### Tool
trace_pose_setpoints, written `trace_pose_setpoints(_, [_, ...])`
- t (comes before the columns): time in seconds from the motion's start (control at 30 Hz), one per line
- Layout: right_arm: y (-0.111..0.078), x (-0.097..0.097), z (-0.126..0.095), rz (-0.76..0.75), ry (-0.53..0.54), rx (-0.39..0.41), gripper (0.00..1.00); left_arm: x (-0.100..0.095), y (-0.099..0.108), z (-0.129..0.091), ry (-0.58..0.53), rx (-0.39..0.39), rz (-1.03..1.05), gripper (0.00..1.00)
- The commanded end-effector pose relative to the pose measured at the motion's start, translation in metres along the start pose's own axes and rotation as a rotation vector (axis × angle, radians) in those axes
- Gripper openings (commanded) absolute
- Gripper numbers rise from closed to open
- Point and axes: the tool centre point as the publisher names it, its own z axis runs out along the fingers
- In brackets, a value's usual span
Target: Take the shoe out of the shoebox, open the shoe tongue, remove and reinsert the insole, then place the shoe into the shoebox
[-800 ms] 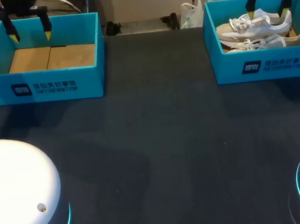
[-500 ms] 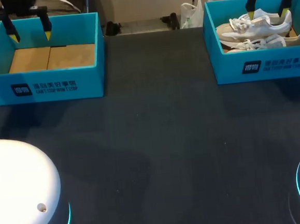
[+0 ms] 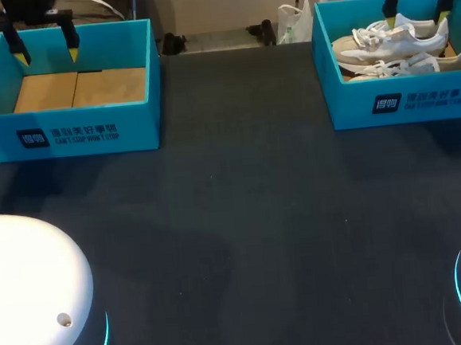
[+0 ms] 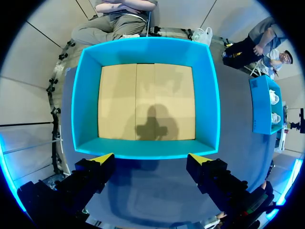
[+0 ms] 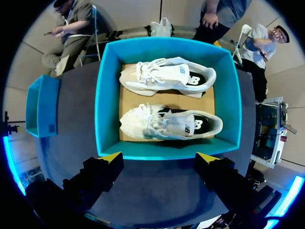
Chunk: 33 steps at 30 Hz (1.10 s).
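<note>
Two white shoes lie side by side in the teal shoebox [image 3: 404, 99] at the far right; the nearer shoe [image 5: 169, 124] and the farther shoe [image 5: 167, 75] both rest on its cardboard floor. My right gripper [image 3: 417, 12] hangs open above that box [image 5: 102, 100], nothing between its fingers [image 5: 159, 157]. A second teal shoebox [image 3: 68, 133] at the far left holds only its cardboard floor [image 4: 145, 102]. My left gripper [image 3: 45, 47] hovers open above its back part [image 4: 150, 157], holding nothing.
The dark table [image 3: 242, 219] stretches between the two boxes. My two arm bases show as white domes [image 3: 28, 292] at the near corners. A white plastic bag [image 3: 292, 20] sits past the far edge.
My right gripper has shifted slightly to the right over the shoe box. The left arm and both boxes have stayed put.
</note>
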Motion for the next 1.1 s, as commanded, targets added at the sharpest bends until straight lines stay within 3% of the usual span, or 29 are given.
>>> trace_pose_setpoints(0.03, [0.002,-0.013,0.005,-0.001,0.002,0.007,1.0,0.0,0.0,0.0,0.0,0.0,0.0,1.0])
trace_pose_setpoints(0.5, [0.006,-0.062,0.034,-0.047,-0.035,-0.002,0.98,0.0,0.0,0.0,0.0,0.0,0.0,1.0])
trace_pose_setpoints(0.63, [0.008,-0.078,0.045,-0.045,-0.045,-0.001,0.89,0.0,0.0,0.0,0.0,0.0,0.0,1.0])
trace_pose_setpoints(0.77, [0.012,-0.097,0.052,-0.044,-0.05,-0.013,1.0,0.0,0.0,0.0,0.0,0.0,0.0,1.0])
trace_pose_setpoints(1.1, [0.022,-0.131,0.075,-0.043,-0.043,-0.011,1.0,0.0,0.0,0.0,0.0,0.0,0.0,1.0])
